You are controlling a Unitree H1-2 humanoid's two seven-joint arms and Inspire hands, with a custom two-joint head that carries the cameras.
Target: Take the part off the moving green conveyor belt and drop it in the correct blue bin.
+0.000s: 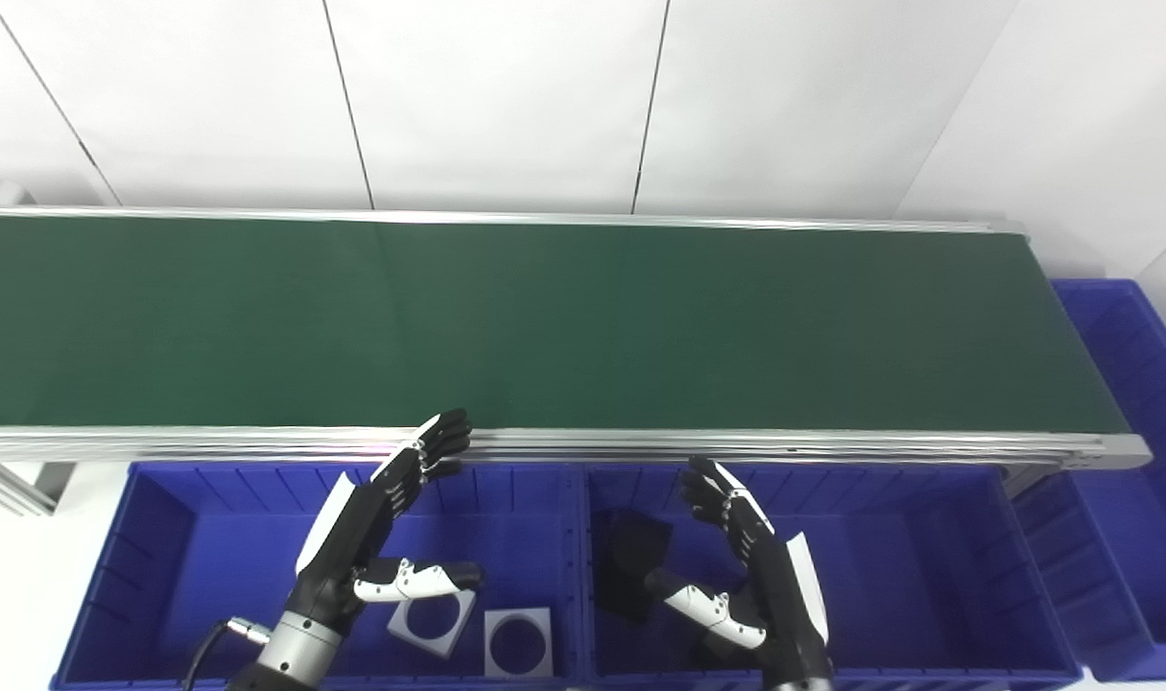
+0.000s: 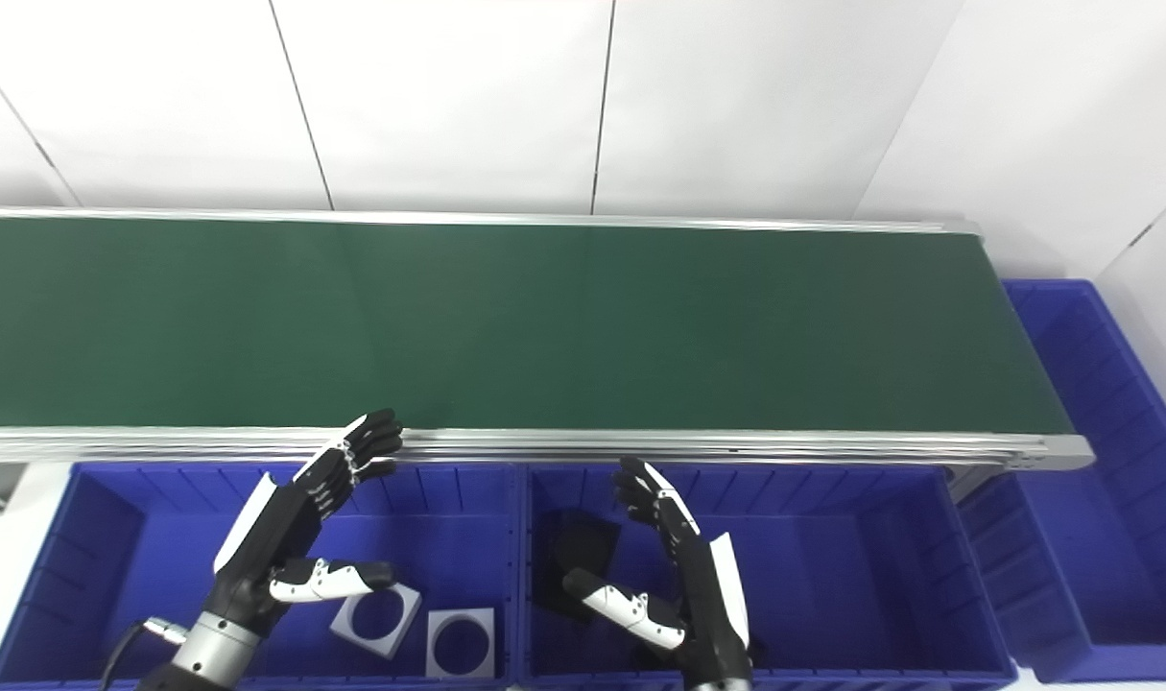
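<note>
White wall panels rise behind a long green belt point(image 1: 544, 321) that carries no part in view. Below it, the left hand point(image 1: 381, 523) hovers over the left blue bin point(image 1: 170, 566), fingers spread, grasping nothing, above two gray square plates point(image 1: 518, 641) with round holes. The right hand point(image 1: 746, 561) hovers released over the middle bin point(image 1: 928, 576), partly hiding black parts point(image 1: 630, 557) that are hard to make out. Another bin point(image 1: 1139, 384) is cut off at right.

Left hand point(image 1: 376, 537), right hand point(image 1: 750, 566): seemingly open.
</note>
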